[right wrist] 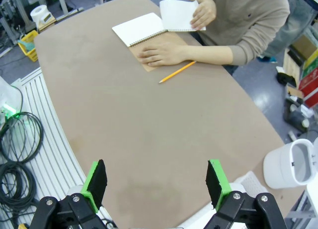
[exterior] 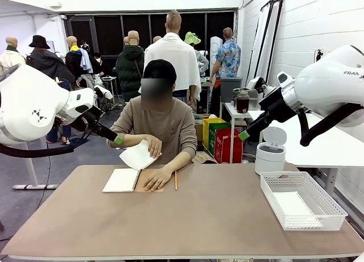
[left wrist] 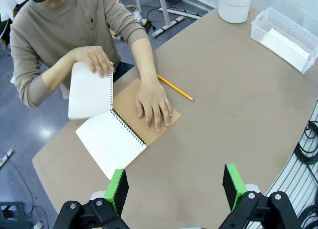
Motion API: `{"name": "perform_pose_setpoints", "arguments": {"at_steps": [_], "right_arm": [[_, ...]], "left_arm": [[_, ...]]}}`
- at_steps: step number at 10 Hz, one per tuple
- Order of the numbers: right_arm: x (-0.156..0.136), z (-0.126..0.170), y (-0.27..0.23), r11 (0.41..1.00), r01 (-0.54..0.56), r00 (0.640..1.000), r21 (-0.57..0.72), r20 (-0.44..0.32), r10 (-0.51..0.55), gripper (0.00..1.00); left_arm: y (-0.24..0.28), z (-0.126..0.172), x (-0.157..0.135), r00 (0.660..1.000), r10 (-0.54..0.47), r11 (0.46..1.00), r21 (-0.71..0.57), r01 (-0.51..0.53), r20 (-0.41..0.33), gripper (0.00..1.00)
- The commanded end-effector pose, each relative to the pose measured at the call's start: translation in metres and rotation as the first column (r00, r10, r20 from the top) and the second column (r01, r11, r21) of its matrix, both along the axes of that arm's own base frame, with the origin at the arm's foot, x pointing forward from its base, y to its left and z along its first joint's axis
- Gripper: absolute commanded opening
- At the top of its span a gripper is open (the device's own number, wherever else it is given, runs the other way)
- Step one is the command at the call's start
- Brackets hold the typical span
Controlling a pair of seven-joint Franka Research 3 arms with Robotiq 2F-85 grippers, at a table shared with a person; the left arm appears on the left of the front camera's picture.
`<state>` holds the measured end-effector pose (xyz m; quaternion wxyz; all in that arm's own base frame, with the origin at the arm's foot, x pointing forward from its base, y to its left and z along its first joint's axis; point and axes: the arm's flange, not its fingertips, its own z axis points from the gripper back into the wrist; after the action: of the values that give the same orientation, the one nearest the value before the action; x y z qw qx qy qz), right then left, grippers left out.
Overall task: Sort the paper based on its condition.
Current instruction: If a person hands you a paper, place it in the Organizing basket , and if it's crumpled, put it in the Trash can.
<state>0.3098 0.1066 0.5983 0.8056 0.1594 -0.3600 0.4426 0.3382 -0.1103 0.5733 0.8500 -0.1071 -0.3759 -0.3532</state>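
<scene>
A spiral notebook (exterior: 122, 181) with a brown cover lies open at the far left of the table. The person presses one hand (left wrist: 154, 102) on the cover. The other hand (left wrist: 93, 57) lifts a white page (left wrist: 88, 92) (right wrist: 176, 15) that stands curled at the spiral. A white sheet of paper (exterior: 294, 205) (left wrist: 284, 42) lies flat in the white basket (exterior: 324, 213). My left gripper (left wrist: 174, 189) (exterior: 116, 140) hangs open and empty high over the table's left side. Above the right side my right gripper (right wrist: 156, 184) (exterior: 245, 134) is open and empty too.
A yellow pencil (exterior: 176, 180) (left wrist: 175, 88) (right wrist: 177, 71) lies right of the notebook. A white lidded bin (exterior: 270, 152) (right wrist: 293, 164) stands on the table's far right corner, behind the basket (left wrist: 268, 20). The brown tabletop (exterior: 199, 222) is bare across its middle and front.
</scene>
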Motion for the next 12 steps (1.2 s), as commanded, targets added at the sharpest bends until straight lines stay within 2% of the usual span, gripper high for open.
{"name": "perform_pose_setpoints", "arguments": {"at_steps": [1, 12], "right_arm": [[0.0000, -0.0004, 0.0002, 1.000, 0.001, 1.000, -0.001, 0.000, -0.001, 1.00], [0.0000, -0.0004, 0.0002, 1.000, 0.001, 1.000, -0.001, 0.000, -0.001, 1.00]], "left_arm": [[0.0010, -0.0004, 0.0001, 1.000, -0.003, 1.000, -0.005, 0.003, -0.005, 1.00], [0.0010, -0.0004, 0.0001, 1.000, -0.003, 1.000, -0.005, 0.003, -0.005, 1.00]]}}
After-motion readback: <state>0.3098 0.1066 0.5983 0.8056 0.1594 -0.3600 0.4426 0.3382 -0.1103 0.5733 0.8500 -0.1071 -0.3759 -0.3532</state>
